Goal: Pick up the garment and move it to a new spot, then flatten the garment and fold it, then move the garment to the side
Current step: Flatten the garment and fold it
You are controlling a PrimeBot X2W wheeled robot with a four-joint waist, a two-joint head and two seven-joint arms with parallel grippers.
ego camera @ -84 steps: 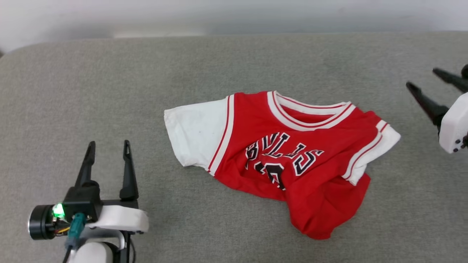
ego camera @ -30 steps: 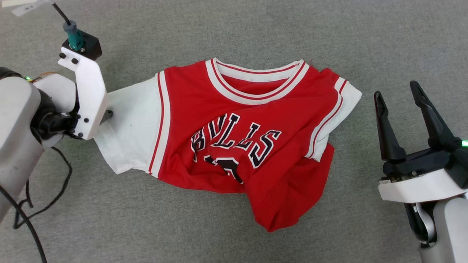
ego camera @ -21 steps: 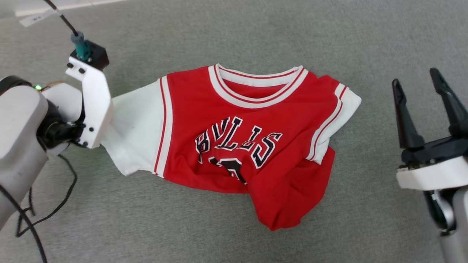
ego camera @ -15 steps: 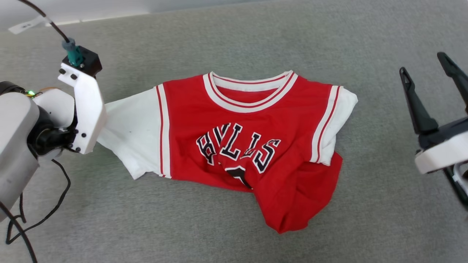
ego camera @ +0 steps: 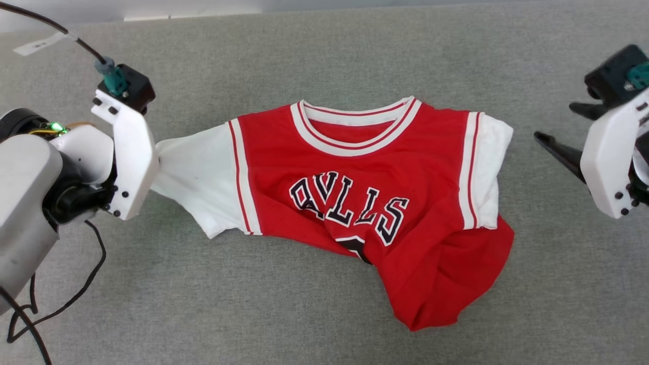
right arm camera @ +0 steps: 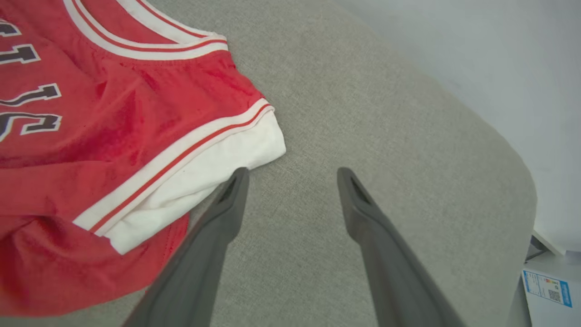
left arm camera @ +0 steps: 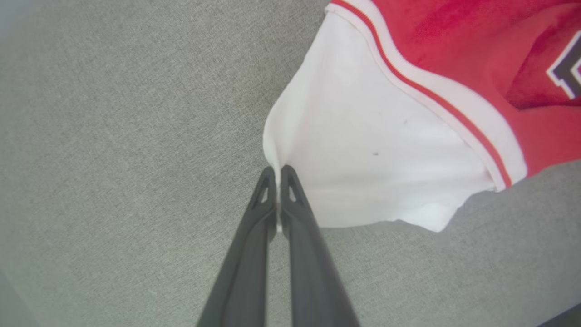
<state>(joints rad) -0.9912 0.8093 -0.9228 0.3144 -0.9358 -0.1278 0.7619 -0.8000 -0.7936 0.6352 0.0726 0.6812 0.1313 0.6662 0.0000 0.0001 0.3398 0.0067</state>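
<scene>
Pinching the white edge of the garment (ego camera: pixel 385 172), the left gripper (left arm camera: pixel 274 170) has its two dark fingers pressed together, with a small gather of cloth caught between the tips. From that pinch, the white panel fans out ahead of the fingers and off to their right in the left wrist view. The striped trim and the red body lie beyond it.

The right gripper (right arm camera: pixel 292 171) stands wide apart and holds nothing; bare grey surface (ego camera: pixel 253 304) shows between its fingers. In the right wrist view, the white armhole edge lies just beside the tip of its left finger. In the head view, a strip of surface separates that gripper from the cloth, so they appear close but apart.

The garment lies on the surface between the two grippers, chest side up. Its collar is on the far side from the robot, and the black lettering is readable. Near the left gripper the cloth is drawn out toward the pinch. On the right gripper's side, the lower red part is rumpled and bunches into a drooping fold toward the robot.

A black cable (ego camera: pixel 76 284) loops on the surface below the left arm. A pale box with a printed label (right arm camera: pixel 544 290) sits past the surface's edge, off to the right of the right gripper's fingers.
</scene>
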